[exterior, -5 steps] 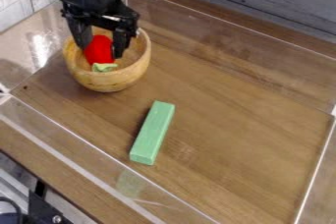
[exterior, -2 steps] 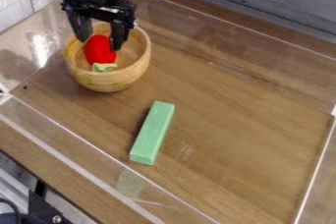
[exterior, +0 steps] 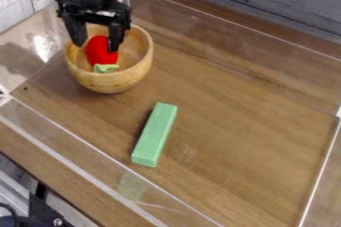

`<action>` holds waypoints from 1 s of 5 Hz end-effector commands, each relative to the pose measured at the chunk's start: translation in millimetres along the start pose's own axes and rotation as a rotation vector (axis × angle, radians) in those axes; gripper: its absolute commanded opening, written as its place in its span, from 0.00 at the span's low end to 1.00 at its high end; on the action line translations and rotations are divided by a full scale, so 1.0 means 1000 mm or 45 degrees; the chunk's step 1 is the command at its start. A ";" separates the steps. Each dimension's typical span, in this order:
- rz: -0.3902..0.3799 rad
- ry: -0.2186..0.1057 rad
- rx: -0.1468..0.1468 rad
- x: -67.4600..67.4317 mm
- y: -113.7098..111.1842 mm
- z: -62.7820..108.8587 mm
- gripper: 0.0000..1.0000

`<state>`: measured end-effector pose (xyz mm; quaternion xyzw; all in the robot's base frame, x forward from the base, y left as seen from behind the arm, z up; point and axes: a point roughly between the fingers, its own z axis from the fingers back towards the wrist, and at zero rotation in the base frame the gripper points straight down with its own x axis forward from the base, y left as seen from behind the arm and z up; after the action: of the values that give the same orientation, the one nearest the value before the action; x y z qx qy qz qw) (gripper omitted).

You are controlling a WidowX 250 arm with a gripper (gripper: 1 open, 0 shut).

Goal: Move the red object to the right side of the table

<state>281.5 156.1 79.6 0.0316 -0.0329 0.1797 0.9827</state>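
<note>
The red object, a small rounded toy with a pale green end, lies inside a wooden bowl at the left of the table. My black gripper points straight down over the bowl. Its fingers are spread wide, one on each side of the red object's top. The jaws are open and I cannot tell whether the fingertips touch the toy.
A long green rectangular block lies slantwise near the middle front of the table. Low clear plastic walls edge the tabletop. Bare wood spreads to the right of the bowl and block.
The gripper has shifted a little to the left and lower over the bowl, staying open. The red object and the green block have not moved.
</note>
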 end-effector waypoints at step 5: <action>-0.066 0.019 -0.011 0.026 -0.015 -0.026 1.00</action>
<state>304.8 151.9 44.1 0.0211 -0.0051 0.1539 0.9878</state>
